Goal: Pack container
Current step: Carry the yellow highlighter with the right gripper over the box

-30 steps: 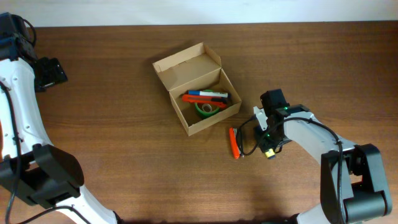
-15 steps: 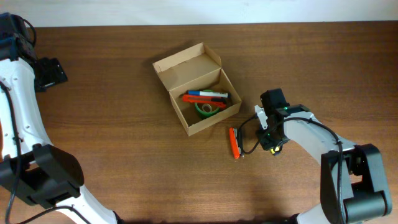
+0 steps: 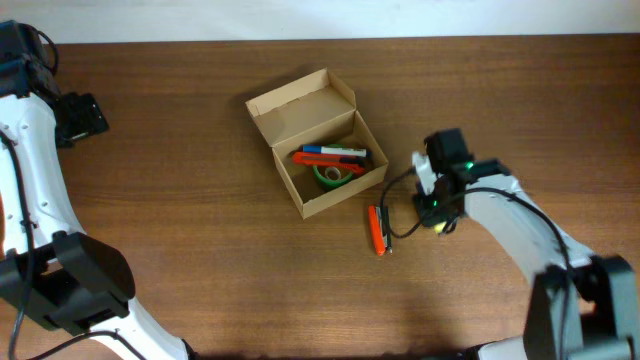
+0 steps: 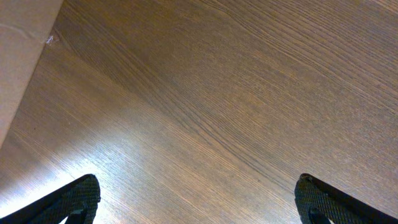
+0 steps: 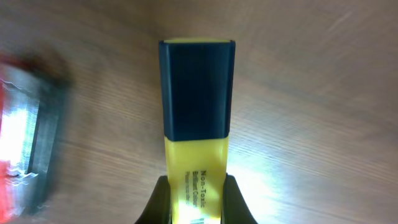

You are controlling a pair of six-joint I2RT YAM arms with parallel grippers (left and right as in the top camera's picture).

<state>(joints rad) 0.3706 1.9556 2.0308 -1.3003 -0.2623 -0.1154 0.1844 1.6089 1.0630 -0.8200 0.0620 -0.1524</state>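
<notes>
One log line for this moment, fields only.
right gripper: shut on yellow highlighter | left gripper: open, empty | container: lid open, pens and green tape inside | orange tool: on table beside container

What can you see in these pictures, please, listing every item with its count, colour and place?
box: one, tan cardboard, lid open, middle of the table
marker: one, blue and white, inside the box
pen: one, red, inside the box beside the marker
tape roll: one, green, inside the box
pen-like item: one, orange, on the table between the box and the right gripper
highlighter: one, yellow with a dark cap, held in the right gripper
table: one, brown wood
left gripper: one, black, open over bare table
right gripper: one, shut on the highlighter
</notes>
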